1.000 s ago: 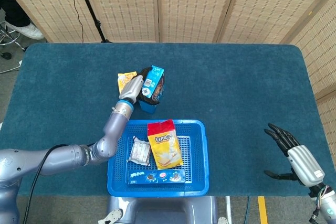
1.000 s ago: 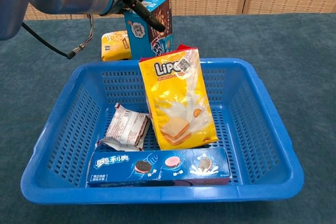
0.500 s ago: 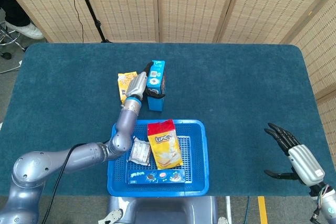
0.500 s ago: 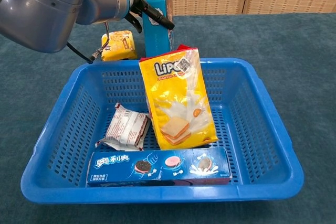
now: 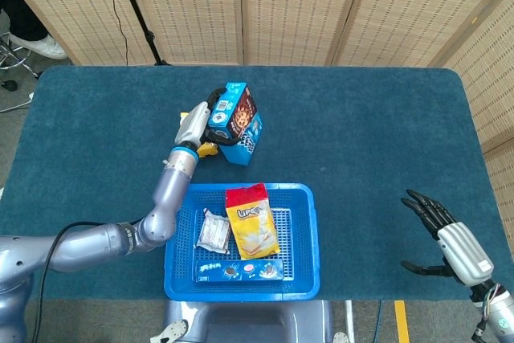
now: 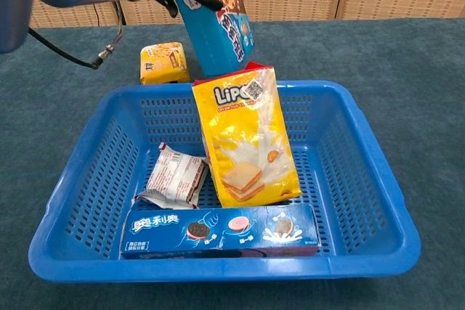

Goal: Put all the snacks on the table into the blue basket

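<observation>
Lifting a tilted blue snack box (image 5: 235, 123) in the left hand (image 5: 195, 124), beyond the blue basket's (image 5: 304, 234) far edge.

Head view: fingers wrap the box's top; a yellow packet (image 5: 207, 149) lies on the table just beside it, toward the left edge. The right hand (image 5: 451, 245) hangs spread and empty near the table's right near corner. Chest view: the box (image 6: 216, 22) leans over the basket's far rim (image 6: 305, 86); judging by that tilt, it could slip loose or knock the upright yellow bag (image 6: 243, 136).
</observation>
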Controlling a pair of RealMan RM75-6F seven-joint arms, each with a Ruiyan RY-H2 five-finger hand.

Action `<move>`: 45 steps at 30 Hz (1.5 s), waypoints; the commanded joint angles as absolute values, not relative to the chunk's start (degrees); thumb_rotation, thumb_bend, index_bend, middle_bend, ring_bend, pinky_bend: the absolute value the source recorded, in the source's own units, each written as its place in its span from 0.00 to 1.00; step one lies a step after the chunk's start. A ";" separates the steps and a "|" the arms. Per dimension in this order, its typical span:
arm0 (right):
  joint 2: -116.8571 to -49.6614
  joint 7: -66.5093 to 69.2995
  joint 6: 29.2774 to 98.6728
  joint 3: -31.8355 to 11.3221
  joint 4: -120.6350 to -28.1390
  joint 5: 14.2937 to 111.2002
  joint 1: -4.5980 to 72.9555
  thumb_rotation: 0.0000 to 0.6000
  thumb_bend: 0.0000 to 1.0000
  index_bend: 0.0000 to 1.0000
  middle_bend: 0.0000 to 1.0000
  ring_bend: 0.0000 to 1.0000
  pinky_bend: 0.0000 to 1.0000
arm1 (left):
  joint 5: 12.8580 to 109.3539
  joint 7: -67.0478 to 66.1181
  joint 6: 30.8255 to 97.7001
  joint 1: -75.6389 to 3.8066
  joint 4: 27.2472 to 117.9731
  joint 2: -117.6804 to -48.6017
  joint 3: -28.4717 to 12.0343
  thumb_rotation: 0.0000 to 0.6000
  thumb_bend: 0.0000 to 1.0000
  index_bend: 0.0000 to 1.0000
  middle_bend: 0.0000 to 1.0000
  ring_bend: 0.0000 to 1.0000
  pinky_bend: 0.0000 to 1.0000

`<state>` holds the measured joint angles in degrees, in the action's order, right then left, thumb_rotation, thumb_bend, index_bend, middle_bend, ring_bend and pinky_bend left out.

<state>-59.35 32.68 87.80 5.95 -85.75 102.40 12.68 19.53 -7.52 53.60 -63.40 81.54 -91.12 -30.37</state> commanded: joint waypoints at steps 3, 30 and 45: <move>-59.54 31.63 87.43 5.97 -86.28 102.74 12.75 1.00 0.00 0.00 0.00 0.00 0.09 | 28.08 -3.50 55.31 -56.54 94.77 -81.88 -31.80 1.00 0.39 0.63 0.57 0.62 0.71; -60.44 26.79 84.87 5.40 -88.55 101.40 12.84 1.00 0.00 0.00 0.00 0.00 0.09 | 126.67 66.78 48.57 -49.74 107.01 -51.12 -6.42 1.00 0.38 0.62 0.57 0.62 0.71; -60.52 27.34 83.57 5.33 -88.26 101.17 13.33 1.00 0.00 0.00 0.00 0.00 0.09 | 111.07 48.09 54.83 -49.28 98.30 -60.83 -6.43 1.00 0.00 0.00 0.00 0.00 0.00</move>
<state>-60.52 27.32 83.59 5.33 -88.25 101.16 13.31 115.22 52.92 52.53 -50.62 99.71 -59.95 -5.20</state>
